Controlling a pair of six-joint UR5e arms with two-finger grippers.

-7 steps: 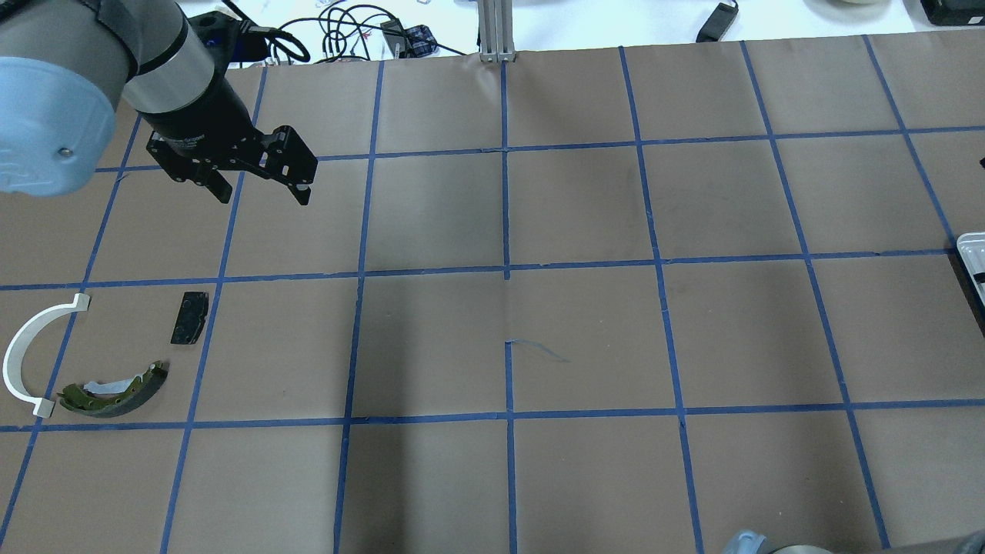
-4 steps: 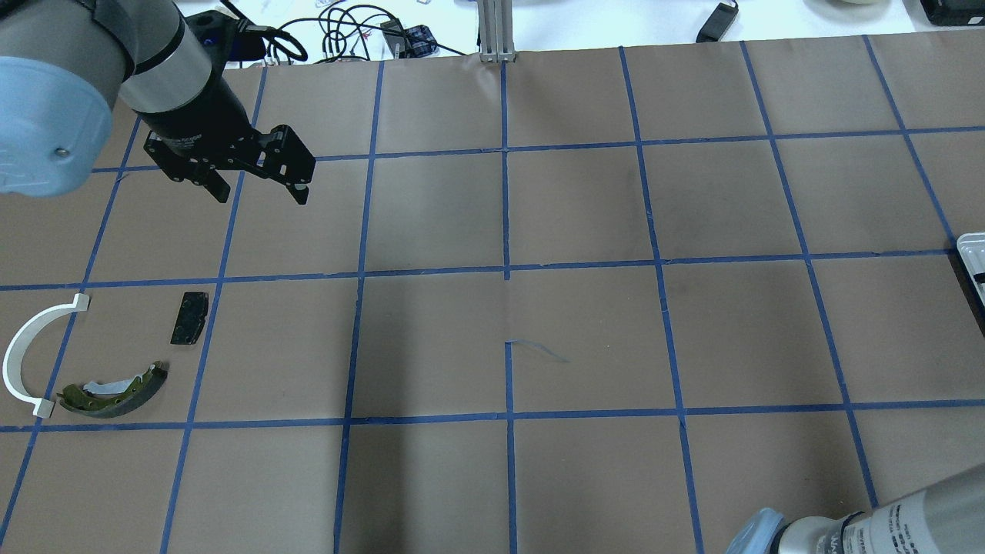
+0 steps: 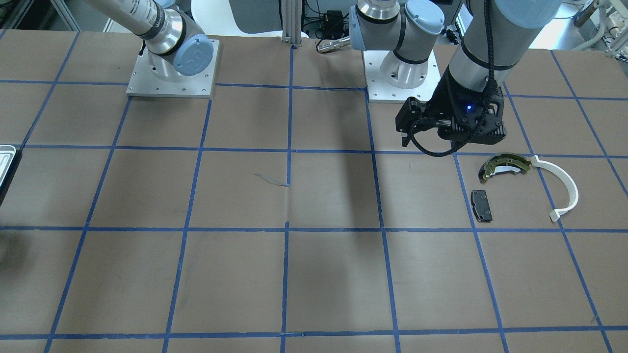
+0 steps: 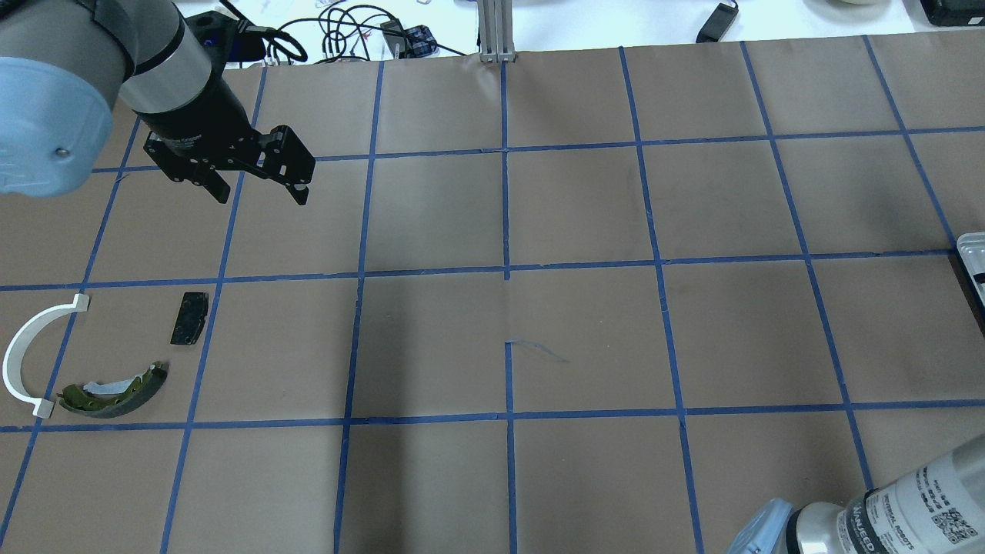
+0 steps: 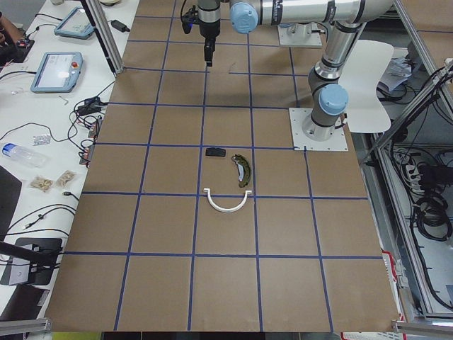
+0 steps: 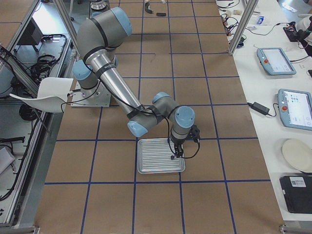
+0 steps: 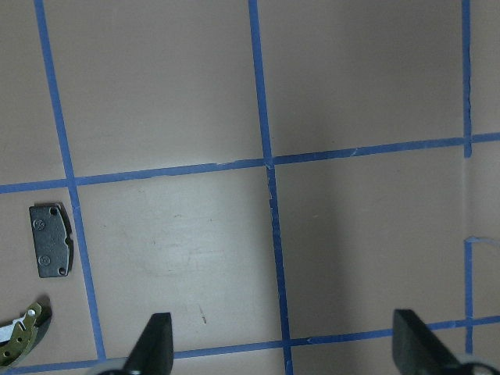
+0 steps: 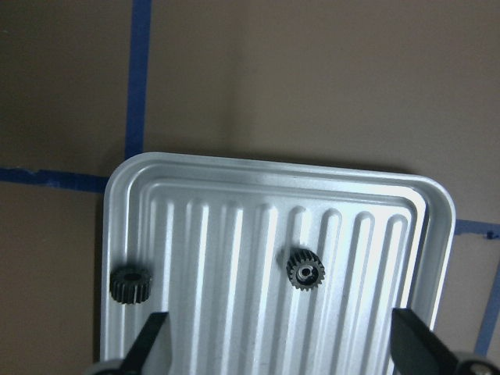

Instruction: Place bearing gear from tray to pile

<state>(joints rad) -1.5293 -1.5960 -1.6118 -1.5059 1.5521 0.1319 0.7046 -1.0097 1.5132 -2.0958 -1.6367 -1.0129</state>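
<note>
In the right wrist view, two small black toothed bearing gears lie in the silvery ridged tray [image 8: 375, 234]: one near the middle [image 8: 305, 271], one at the left wall [image 8: 130, 283]. My right gripper [image 8: 281, 332] is open and hangs above the tray, the middle gear just ahead of its fingers. It also shows over the tray [image 6: 146, 165] in the exterior right view [image 6: 174, 155]. The pile is the black pad [image 4: 189, 317], olive brake shoe [image 4: 115, 391] and white arc [image 4: 27, 354]. My left gripper [image 4: 262, 194] is open and empty, beyond the pile.
Brown paper with a blue tape grid covers the table [image 4: 585, 331]. Only the tray's corner [image 4: 971, 258] shows at the overhead view's right edge. The right arm's wrist [image 4: 885, 515] enters at the lower right. Cables [image 4: 346, 35] lie past the far edge.
The right arm has come further into the overhead view at the lower right corner. The left gripper has stayed almost still and open. The pile has not moved.
</note>
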